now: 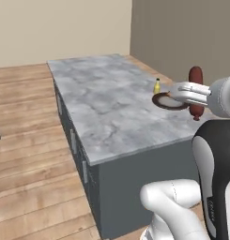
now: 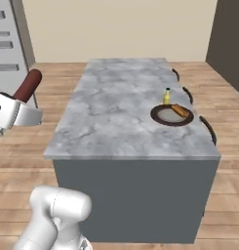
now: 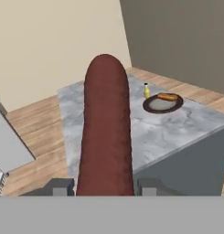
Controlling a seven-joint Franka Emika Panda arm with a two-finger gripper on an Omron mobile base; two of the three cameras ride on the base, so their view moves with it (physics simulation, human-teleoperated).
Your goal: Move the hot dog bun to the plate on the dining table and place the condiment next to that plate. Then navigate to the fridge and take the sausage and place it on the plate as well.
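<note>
My gripper point(image 3: 106, 187) is shut on the dark red sausage point(image 3: 106, 132), which stands up between the fingertips point(image 3: 61, 186). The same sausage point(image 1: 196, 91) is held in the gripper point(image 1: 195, 95) above the table's right part in the left base view. In the right base view the sausage point(image 2: 28, 85) and the gripper point(image 2: 21, 98) sit left of the grey marble dining table point(image 2: 121, 117). On the table lies the dark plate point(image 2: 157, 117) with the hot dog bun point(image 2: 180, 111) on it. The yellow condiment bottle point(image 2: 167, 96) stands just behind the plate. Plate point(image 3: 152, 109), bun point(image 3: 168, 96) and condiment point(image 3: 146, 90) lie ahead of the hand.
Dark chair backs point(image 2: 209, 129) line the table's right side. A grey cabinet front point(image 2: 4, 44) stands at the far left. Wooden floor point(image 1: 27, 117) surrounds the table, and a light beige wall point(image 1: 182, 33) rises behind it.
</note>
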